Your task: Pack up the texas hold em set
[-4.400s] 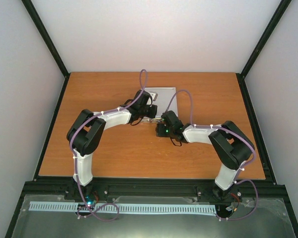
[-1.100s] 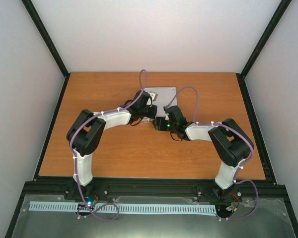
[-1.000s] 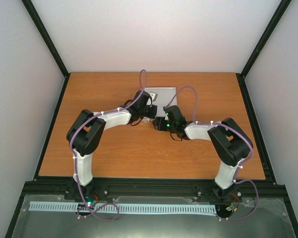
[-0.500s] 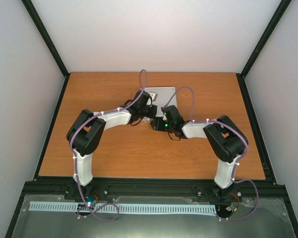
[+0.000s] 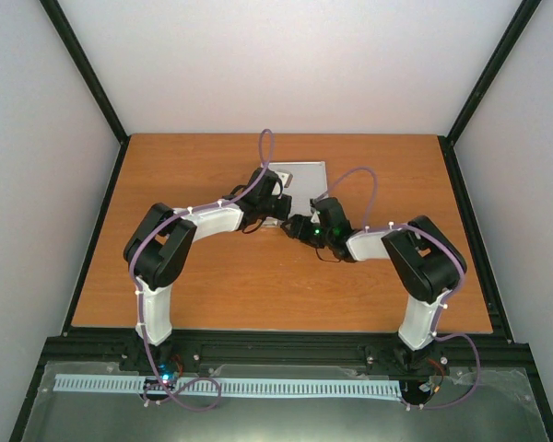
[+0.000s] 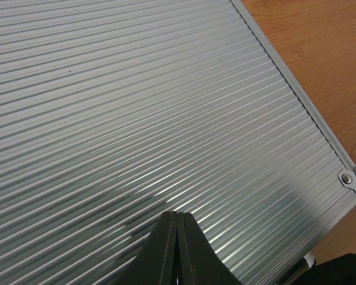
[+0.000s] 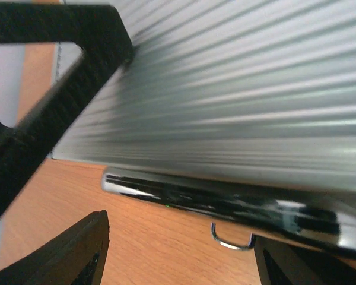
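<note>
- Black left tool (image 6: 177,221), at the bottom centre of its own view, is clenched on nothing. Its tips are together and rest on the ribbed lid, some way in from the corner rivet (image 6: 346,178). I judge it is pressing the lid down so that it cannot spring up or slide.
- Silver case (image 5: 304,173) lies shut and flat on the tabletop (image 5: 166,184), in the upper middle of the overhead frame. No chips, buttons or cards show outside it, so the set is probably already inside.
- Right tool (image 7: 179,230) is released and holds nothing. One finger sits at the lower left of its view and the other at the lower right, low over the wood, facing the case's dark front edge.
- Between those fingers hangs a small wire latch loop (image 7: 231,240). It looks unfastened, which I take as the reason for the low approach: the clasp seems to be the step left.
- Count in view: one case, two tools, one rivet, one latch loop.
</note>
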